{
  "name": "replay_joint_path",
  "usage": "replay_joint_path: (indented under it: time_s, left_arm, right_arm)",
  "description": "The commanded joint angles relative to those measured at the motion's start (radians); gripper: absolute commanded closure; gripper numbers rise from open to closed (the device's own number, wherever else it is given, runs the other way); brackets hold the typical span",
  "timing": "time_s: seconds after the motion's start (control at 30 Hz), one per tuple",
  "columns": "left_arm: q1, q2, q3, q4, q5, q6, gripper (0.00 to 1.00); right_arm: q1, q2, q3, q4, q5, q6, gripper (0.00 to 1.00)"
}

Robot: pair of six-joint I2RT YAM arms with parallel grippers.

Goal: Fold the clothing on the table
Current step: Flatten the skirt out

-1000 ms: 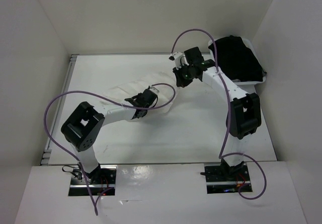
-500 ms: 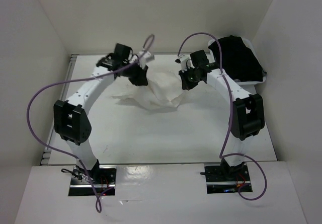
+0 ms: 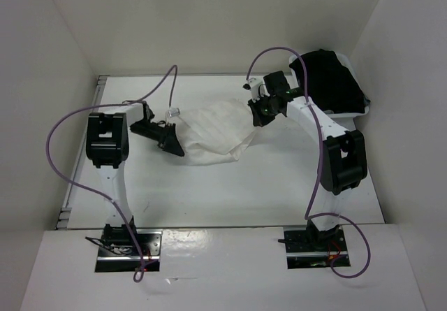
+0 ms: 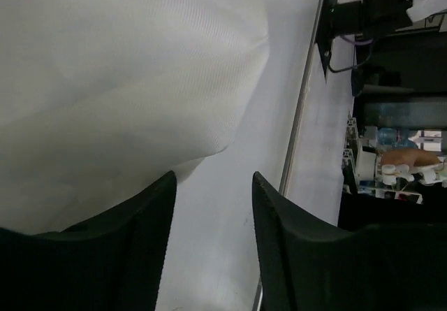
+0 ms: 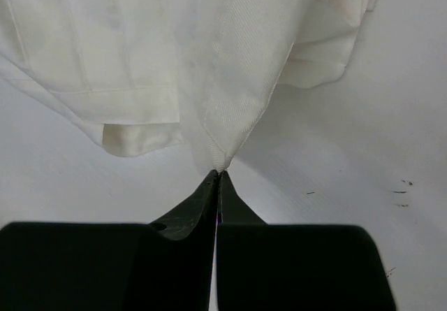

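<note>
Clothing point(image 3: 213, 133) lies flatter; left claw point(image 3: 174, 145) dropped beside it, open.

Right gripper point(image 5: 218, 179) is pinched tight on a corner of the white skirt point(image 5: 174, 52), desk point(image 5: 363, 150) underneath.

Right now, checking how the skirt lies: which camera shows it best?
Top external: nearly the whole skirt shows. Right wrist shows only the fold pinched in the right tool and part of the cloth behind it; left wrist, just a fabric edge.
</note>
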Motion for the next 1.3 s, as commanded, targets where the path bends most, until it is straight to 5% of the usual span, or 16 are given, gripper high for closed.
replay_joint_path:
  time_s: [0.0, 0.13, 0.23, 0.6, 0.93, 1.27]
  left_arm:
    - [-0.068, -0.148, -0.049, 0.041, -0.030, -0.066, 0.43]
    - [-0.261, -0.492, -0.262, 0.515, -0.383, -0.412, 0.25]
    - [-0.358, -0.626, -0.319, 0.602, -0.601, -0.520, 0.16]
    - [-0.711, -0.574, -0.449, 0.907, -1.507, -0.570, 0.15]
    - [-0.872, -0.500, -0.526, 1.136, -1.842, -0.477, 0.15]
    - [-0.909, -0.420, -0.526, 1.223, -1.887, -0.414, 0.16]
  right_arm:
    - [0.002, -0.036, -0.003, 0.020, 0.006, -0.013, 1.00]
    - [0.002, -0.036, -0.003, 0.020, 0.006, -0.013, 1.00]
    - [0.002, -0.026, -0.003, 0.020, 0.017, -0.013, 1.00]
    - [0.002, -0.055, -0.043, 0.020, 0.066, -0.022, 1.00]
    - [-0.018, -0.104, -0.085, 0.011, 0.109, -0.022, 1.00]
    - [-0.027, -0.105, -0.094, 0.011, 0.118, -0.022, 1.00]
